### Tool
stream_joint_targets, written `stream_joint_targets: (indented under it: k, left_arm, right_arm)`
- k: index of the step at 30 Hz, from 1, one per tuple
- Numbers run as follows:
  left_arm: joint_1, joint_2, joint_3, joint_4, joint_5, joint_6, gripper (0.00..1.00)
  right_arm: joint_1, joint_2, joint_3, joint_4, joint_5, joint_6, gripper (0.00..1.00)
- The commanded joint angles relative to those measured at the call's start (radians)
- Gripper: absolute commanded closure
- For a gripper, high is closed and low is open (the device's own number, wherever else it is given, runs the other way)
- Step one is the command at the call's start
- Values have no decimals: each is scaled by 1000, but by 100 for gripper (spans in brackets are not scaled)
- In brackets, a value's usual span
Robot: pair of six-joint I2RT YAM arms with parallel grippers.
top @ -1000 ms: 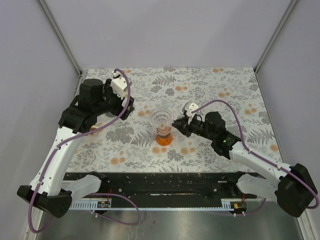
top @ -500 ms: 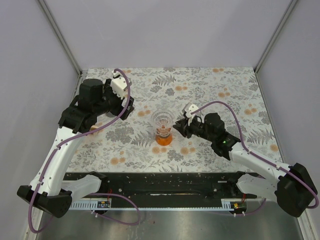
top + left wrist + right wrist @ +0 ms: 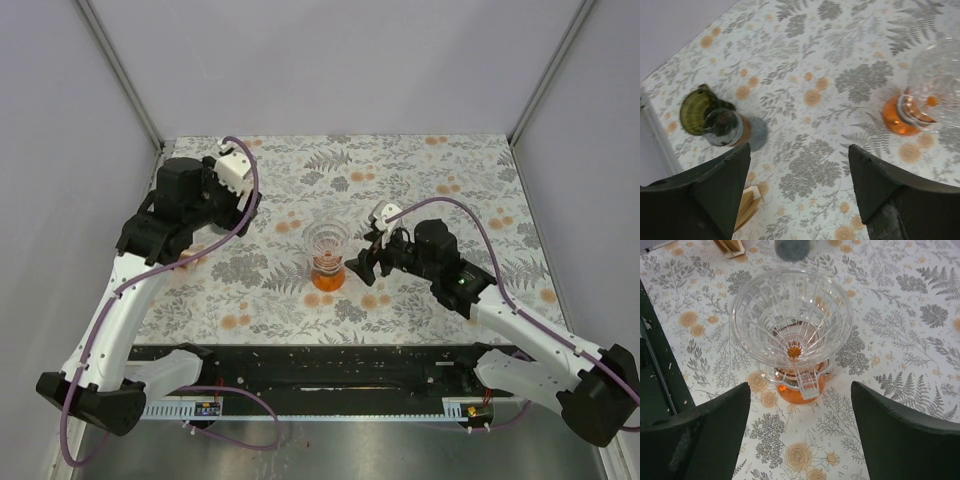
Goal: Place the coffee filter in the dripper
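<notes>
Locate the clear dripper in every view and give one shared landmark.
Top external: dripper at the centre of the picture.
Left wrist: dripper at the right edge, cropped.
Right wrist: dripper upper centre, seen from above.
Shared landmark: the orange base beneath it.

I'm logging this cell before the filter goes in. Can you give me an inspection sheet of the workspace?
Surface: floral-print tablecloth, no spills seen.
Job's things: clear ribbed cone dripper, upright on an orange base, no filter inside; tan stack, possibly the filters, mostly hidden behind a finger.
Clutter: green-and-clear glass jar, standing apart from the dripper.
Grippers: left gripper open and empty; right gripper open and empty, aimed at the dripper.
Cables: purple cables looped along both arms, clear of the dripper.
Surroundings: pale lilac walls; black rail at the near edge.
</notes>
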Motion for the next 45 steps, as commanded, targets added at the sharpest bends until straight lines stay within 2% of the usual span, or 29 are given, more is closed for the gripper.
stream_joint_targets:
  k: [1, 7, 13, 17, 23, 27, 30, 34, 36, 45]
  left_arm:
    - [58, -23, -17, 37, -206, 39, 17]
    - [235, -17, -60, 49, -326, 88, 18]
    - [541, 41, -115, 96, -245, 105, 27]
    - [662, 104, -143, 123, -220, 116, 32]
    - [707, 132, -204, 210, -243, 29, 32]
    - [714, 139, -275, 411, -403, -102, 30]
    - [714, 191, -283, 494, -478, -121, 30]
    - [733, 303, -203, 424, -481, -99, 34]
    - [756, 342, -169, 382, -431, -84, 37]
    - [786, 434, -91, 307, -394, -15, 41]
  right_arm:
    - [8, -70, 132, -193, 37, -3, 9]
    - [8, -84, 283, -428, 123, -5, 9]
    - [7, -100, 344, -508, 126, -3, 9]
    - [8, -89, 366, -514, 117, 4, 9]
    - [8, -69, 366, -484, 100, 46, 10]
    - [7, -69, 367, -473, 82, 63, 11]
    - [8, -83, 363, -473, 60, 67, 11]
    - [8, -109, 347, -471, 57, 61, 11]
    - [8, -122, 338, -470, 58, 58, 11]
    - [8, -124, 314, -468, 57, 35, 11]
